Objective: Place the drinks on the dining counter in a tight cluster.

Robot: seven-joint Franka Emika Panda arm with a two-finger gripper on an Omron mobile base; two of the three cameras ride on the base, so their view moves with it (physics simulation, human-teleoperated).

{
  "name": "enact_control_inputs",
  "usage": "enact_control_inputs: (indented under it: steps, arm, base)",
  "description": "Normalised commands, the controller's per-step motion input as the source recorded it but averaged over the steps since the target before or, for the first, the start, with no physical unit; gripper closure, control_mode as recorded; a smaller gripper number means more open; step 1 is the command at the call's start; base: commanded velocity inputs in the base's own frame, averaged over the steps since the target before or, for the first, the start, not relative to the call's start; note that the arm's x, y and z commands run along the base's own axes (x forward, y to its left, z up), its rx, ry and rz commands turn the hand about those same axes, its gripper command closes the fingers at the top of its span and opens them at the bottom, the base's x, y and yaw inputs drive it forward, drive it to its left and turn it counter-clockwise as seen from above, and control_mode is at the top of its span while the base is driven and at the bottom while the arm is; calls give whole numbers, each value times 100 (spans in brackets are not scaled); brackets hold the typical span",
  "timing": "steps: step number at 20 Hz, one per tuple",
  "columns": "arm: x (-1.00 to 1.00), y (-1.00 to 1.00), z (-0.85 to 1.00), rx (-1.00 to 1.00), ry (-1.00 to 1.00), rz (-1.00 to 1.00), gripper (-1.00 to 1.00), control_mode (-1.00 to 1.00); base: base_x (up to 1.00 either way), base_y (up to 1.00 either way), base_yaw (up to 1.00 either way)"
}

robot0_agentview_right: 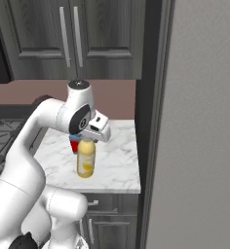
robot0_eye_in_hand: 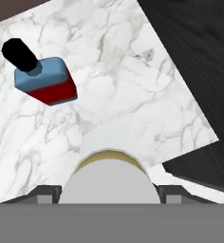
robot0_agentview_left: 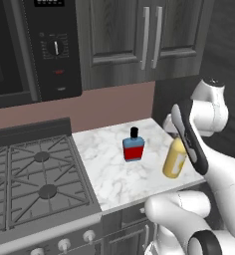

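The arm reaches over the small marble table (robot0_agentview_left: pixel 114 174) beside the gas stove (robot0_agentview_left: pixel 35 179), with the claw (robot0_agentview_right: pixel 89 139) set straight above the yellow bottle (robot0_agentview_left: pixel 175 158). In the hand view the bottle's pale cap (robot0_eye_in_hand: pixel 109 182) sits right between the fingertips, low in the frame. The fingers look to straddle the cap, but whether they press on it or stand just clear I cannot tell. The red-and-blue bottle (robot0_agentview_left: pixel 133 146) stands upright a little farther in on the same table, apart from the yellow one. This looks like the pickup step for 1 of the drinks. Next the claw should make its hold firm, lift straight up, then carry the bottle toward the dining counter
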Motion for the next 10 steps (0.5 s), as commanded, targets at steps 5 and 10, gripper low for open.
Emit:
enact_control_inputs:
  steps: [5, 10]
  arm:
    - [-42, 8, 10, 0, 0, 0, 100, -100]
    - [-6, 0, 19, -2, 0, 0, 100, -100]
  base:
    - [0, 0, 0]
    - [0, 0, 0]
